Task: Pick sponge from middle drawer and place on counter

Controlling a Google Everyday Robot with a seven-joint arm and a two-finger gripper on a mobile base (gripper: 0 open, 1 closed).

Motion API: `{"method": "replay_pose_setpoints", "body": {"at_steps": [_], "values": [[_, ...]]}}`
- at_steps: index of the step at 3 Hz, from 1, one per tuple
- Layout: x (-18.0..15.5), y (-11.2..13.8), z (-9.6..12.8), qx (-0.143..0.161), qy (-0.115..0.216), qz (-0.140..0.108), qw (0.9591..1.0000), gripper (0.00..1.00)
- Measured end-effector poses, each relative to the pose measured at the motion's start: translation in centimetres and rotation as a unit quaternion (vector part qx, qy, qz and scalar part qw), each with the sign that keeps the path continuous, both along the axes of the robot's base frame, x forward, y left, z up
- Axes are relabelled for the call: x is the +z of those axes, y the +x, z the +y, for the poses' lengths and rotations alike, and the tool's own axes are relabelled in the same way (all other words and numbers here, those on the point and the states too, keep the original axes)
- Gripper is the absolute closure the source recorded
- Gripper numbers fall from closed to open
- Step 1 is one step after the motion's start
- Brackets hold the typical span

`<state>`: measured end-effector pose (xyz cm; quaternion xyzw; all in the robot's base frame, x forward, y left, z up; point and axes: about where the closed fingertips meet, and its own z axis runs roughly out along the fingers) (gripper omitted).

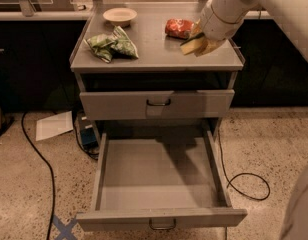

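1. The jaws of the gripper (199, 43) pinch the sponge (190, 45), with its yellow foam and dark green face both showing.
2. The gripper and sponge hang low over the right side of the counter (154, 51), near its front edge. The sponge does not touch the surface.
3. A red soda can (177, 28) lies just beside the sponge, on its far left.
4. A green-and-white snack bag (112, 44) lies at the left of the counter, and a pale bowl (119, 16) stands at far left.
5. The upper drawer (157, 104) is closed.
6. The middle drawer (154, 176) is pulled fully out toward the near side.
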<state>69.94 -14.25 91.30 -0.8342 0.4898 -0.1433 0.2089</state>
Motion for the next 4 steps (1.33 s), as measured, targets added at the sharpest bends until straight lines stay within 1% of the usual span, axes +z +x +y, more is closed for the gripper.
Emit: {"method": "replay_pose_setpoints", "body": {"at_steps": [1, 2, 3, 4], "values": [[0.0, 0.0, 0.0, 0.0, 0.0, 0.0, 1.0, 1.0], [-0.8, 0.8, 0.0, -0.001, -0.002, -0.006, 1.0, 1.0], [-2.4, 3.2, 0.3, -0.014, 0.002, -0.02, 0.9997, 1.0], [-3.9, 8.6, 2.8, -0.015, 0.03, -0.059, 0.9977, 1.0]]}}
